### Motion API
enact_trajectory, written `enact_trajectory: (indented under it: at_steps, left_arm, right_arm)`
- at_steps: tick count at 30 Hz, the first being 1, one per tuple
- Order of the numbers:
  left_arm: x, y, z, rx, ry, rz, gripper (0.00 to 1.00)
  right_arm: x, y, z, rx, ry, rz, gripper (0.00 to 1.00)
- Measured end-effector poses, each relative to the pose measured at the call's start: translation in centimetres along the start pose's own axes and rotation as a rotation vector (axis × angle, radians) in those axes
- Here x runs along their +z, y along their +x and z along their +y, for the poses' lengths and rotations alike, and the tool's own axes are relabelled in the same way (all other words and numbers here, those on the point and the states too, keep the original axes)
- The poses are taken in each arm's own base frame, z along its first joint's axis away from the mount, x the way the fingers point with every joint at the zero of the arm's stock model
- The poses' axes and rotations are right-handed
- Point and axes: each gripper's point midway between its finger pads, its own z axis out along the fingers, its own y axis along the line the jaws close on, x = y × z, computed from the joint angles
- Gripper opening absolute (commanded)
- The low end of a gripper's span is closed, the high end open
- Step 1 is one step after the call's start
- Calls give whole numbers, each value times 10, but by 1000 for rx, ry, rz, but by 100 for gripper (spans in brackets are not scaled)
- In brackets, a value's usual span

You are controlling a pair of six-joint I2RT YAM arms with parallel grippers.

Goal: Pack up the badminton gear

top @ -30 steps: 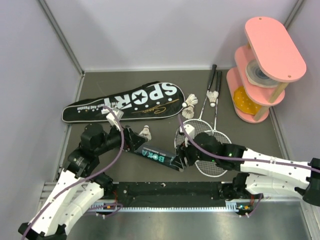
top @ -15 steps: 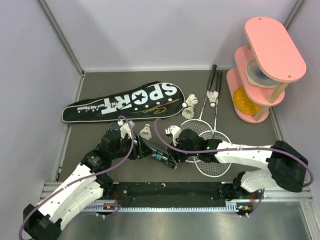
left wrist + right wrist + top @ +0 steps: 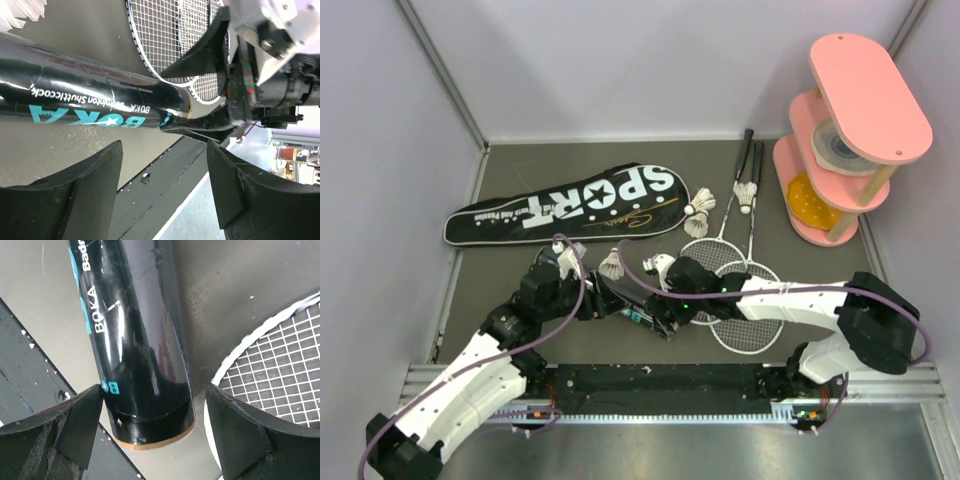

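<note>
Seen from above, the black BOKA shuttle tube (image 3: 632,312) lies flat on the desk (image 3: 500,265), in front of the SPORT bag (image 3: 570,205). One shuttlecock (image 3: 611,264) sits just behind it. Both arms are stretched low toward the tube. The left gripper (image 3: 588,297) is at its left part and the right gripper (image 3: 668,312) at its right end, beside the racket heads (image 3: 745,335). This view does not show the jaws well.

The right wrist camera does: the right jaws are spread on both sides of the tube's end. One finger (image 3: 75,425) seems to touch it, and the other stands apart. In the left wrist camera the left jaws are also spread wide, and the tube lies just past the fingertips.
</note>
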Motion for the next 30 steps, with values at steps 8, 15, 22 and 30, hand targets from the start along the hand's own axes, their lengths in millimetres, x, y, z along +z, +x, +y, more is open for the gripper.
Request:
enact_trajectory:
  at_steps: [8,15,22,30]
  left_arm:
    - [-29,-13,-19,68,77,-148,73]
    - [-42,-13,-10,85,35,-195,73]
    - [-51,-20,-13,99,15,-229,73]
    - [-64,-31,-25,136,22,-265,73]
  right_arm:
    - [20,-20,3,-43,29,113,82]
    - [30,-28,6,-123,85,178,77]
    - [33,-11,12,-204,112,254,73]
    - [37,-17,14,-216,119,261,51]
